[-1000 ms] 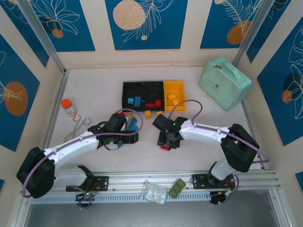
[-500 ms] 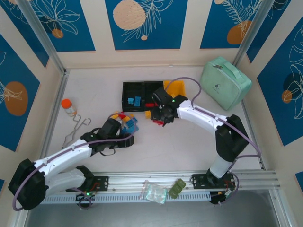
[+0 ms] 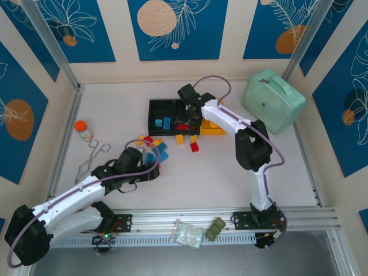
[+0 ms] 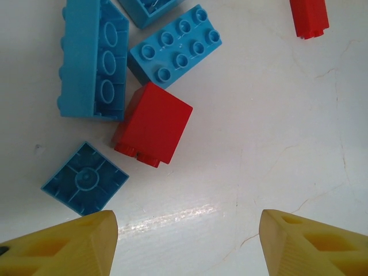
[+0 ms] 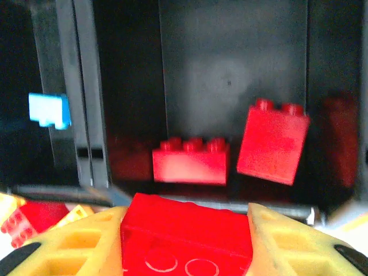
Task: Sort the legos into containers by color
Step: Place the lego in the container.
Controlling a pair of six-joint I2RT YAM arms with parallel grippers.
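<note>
The containers (image 3: pixel 156 106) sit in a row at the table's back: two black bins and a yellow one (image 3: pixel 218 107). My right gripper (image 3: pixel 187 119) hovers over the middle black bin (image 5: pixel 230 69), shut on a red lego (image 5: pixel 187 238). Two red legos (image 5: pixel 191 161) lie inside that bin, and two blue ones lie in the left bin. My left gripper (image 4: pixel 187 241) is open above bare table, just short of a red lego (image 4: pixel 153 123) and several blue legos (image 4: pixel 174 52). Loose red (image 3: pixel 194 147), yellow (image 3: pixel 179 138) and blue legos (image 3: pixel 159 152) lie in front of the bins.
A mint-green case (image 3: pixel 272 100) stands at the back right. An orange-capped bottle (image 3: pixel 84 129) and wire tongs (image 3: pixel 94 156) are at the left. A plastic bag (image 3: pixel 186 233) rests on the front rail.
My right gripper has carried the red lego from the table's middle back to over the middle black bin. My left gripper has barely moved and is still beside the blue legos.
</note>
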